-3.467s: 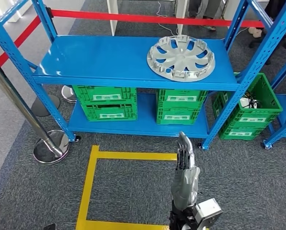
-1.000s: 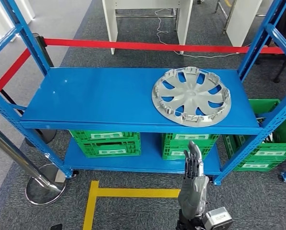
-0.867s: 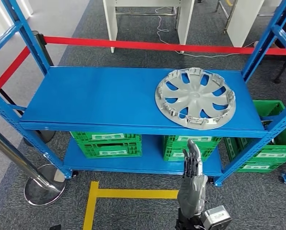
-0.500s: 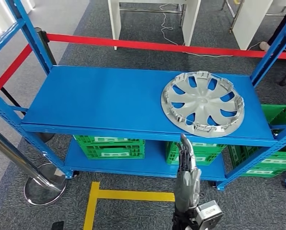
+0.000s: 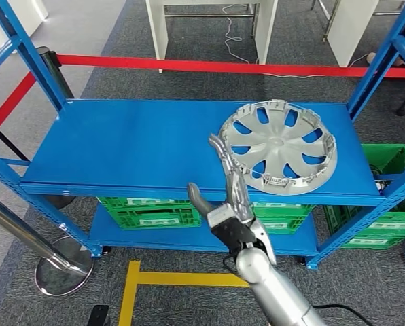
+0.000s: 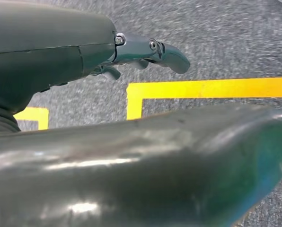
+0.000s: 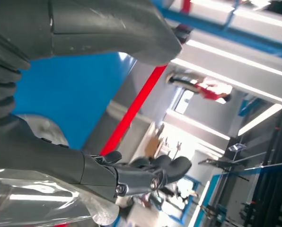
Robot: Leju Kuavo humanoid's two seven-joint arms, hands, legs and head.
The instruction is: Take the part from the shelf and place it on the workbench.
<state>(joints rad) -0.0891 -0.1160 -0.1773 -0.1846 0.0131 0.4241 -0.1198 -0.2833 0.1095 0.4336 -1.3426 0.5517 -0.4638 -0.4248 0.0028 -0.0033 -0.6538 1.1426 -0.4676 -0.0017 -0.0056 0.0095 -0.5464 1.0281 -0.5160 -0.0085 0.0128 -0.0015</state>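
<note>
The part is a silver wheel cover (image 5: 278, 145) lying flat on the right half of the blue shelf's upper board (image 5: 128, 146). My right hand (image 5: 230, 202) is raised in front of the shelf's front edge, just left of the wheel cover, with its fingers stretched toward the cover's near-left rim and its thumb spread aside; it holds nothing. In the right wrist view the same hand's dark fingers (image 7: 146, 172) point past the blue board (image 7: 71, 90). My left hand (image 6: 143, 49) hangs over the carpet with its fingers straight and nothing in it.
Green crates (image 5: 149, 214) sit on the lower board, and another (image 5: 390, 204) stands to the right. A red barrier tape (image 5: 216, 66) runs behind the shelf, and a stanchion base (image 5: 62, 272) is at the left. Yellow floor tape (image 5: 185, 277) marks the carpet.
My right arm has swung up and forward, bringing the hand from low in front of the lower board to the upper board's edge beside the wheel cover. The camera has also shifted slightly.
</note>
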